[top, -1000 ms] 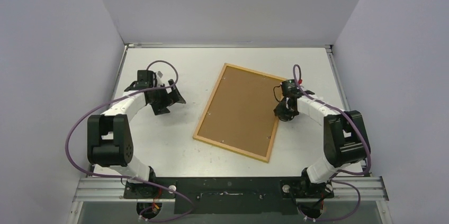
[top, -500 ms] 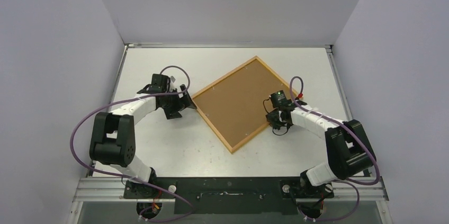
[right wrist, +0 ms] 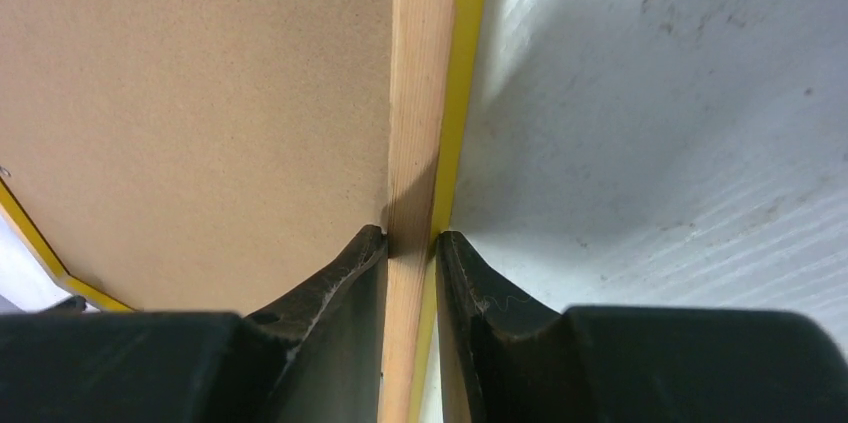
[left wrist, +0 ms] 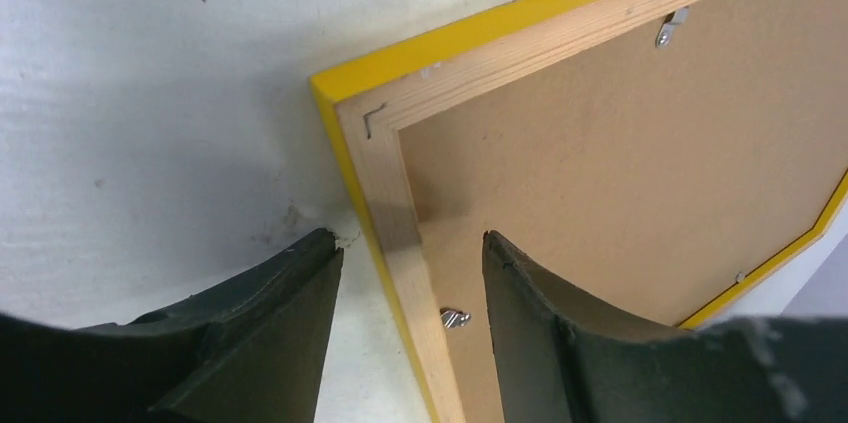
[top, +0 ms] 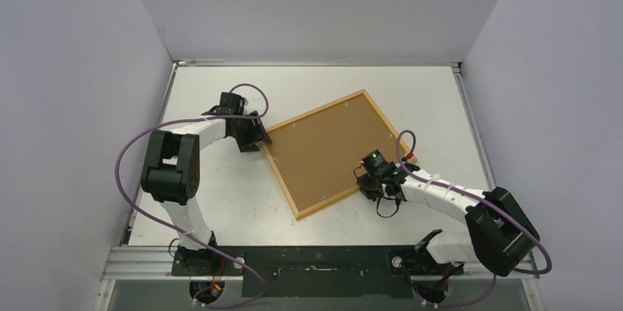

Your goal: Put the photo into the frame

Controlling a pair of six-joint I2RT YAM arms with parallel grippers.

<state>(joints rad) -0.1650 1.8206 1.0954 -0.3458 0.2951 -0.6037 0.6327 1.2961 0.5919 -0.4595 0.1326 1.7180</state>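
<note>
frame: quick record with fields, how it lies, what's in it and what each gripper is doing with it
frame: on the table, wooden back up
backing board: fills the frame's back
photo: not in view
right gripper: shut on one rail
left gripper: open, straddling the rail by a corner

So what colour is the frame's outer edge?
Bright yellow on the frame; clearest in the left wrist view.

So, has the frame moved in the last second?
Yes: the frame has swung clockwise in the overhead view, its long sides now lying nearer parallel to the table's far edge.
</note>
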